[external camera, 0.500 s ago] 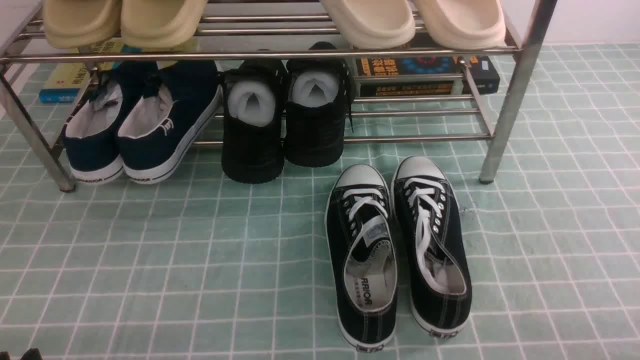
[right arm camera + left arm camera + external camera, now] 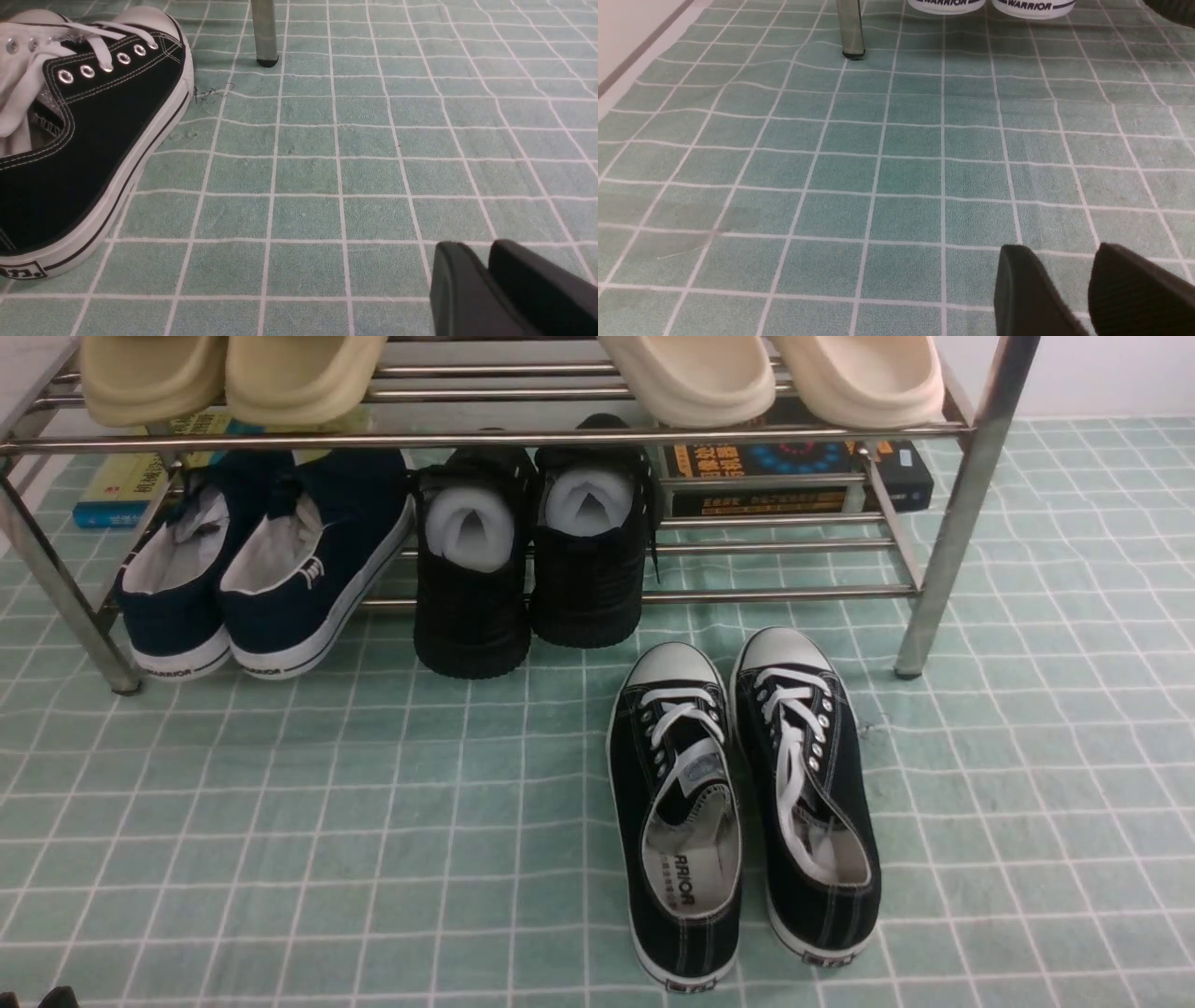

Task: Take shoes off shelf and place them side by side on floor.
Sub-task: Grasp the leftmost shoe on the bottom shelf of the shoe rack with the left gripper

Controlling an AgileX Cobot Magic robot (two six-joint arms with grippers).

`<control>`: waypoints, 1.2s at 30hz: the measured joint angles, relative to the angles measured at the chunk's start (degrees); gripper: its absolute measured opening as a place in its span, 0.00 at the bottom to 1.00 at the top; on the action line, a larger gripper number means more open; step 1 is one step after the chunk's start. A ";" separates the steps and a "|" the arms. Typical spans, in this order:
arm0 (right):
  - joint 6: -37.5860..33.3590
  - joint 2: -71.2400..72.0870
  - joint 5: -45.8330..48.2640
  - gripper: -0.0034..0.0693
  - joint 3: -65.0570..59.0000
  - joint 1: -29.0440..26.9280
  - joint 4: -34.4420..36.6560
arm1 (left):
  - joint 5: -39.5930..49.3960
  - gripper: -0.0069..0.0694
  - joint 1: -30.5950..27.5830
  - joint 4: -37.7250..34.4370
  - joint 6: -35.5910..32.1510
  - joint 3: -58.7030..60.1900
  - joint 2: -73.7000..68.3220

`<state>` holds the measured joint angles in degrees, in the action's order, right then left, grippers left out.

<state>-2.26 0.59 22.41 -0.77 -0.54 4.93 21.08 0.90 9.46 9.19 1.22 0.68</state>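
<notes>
The navy slip-on shoes (image 2: 173, 607) (image 2: 308, 588) sit together at the left end of the silver shelf's (image 2: 485, 437) lower tier. Their heels face me and stick out over the front bar. In the left wrist view only their white "WARRIOR" heel soles (image 2: 945, 3) (image 2: 1034, 5) show, beside a shelf leg (image 2: 850, 28). My left gripper (image 2: 1059, 249) hovers low over the green grid floor (image 2: 373, 803), well short of the shoes, open and empty. My right gripper (image 2: 481, 247) is slightly open and empty, over the floor to the right of the lace-ups.
Black lace-up sneakers (image 2: 747, 803) (image 2: 84, 140) lie side by side on the floor, right of centre. All-black foam-stuffed shoes (image 2: 523, 551) stand mid-shelf. Beige slippers (image 2: 233, 373) (image 2: 775, 373) fill the upper tier. Books (image 2: 794, 467) lie behind. The right shelf leg (image 2: 952, 513) (image 2: 264, 30) stands near the sneakers.
</notes>
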 joint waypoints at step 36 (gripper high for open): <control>0.00 0.00 0.00 0.27 0.00 0.00 0.00 | -8.36 0.10 0.00 -27.61 28.43 -12.19 -7.93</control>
<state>-2.26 0.59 22.41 -0.77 -0.54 4.93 12.72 0.90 -18.16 37.62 -10.97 -7.25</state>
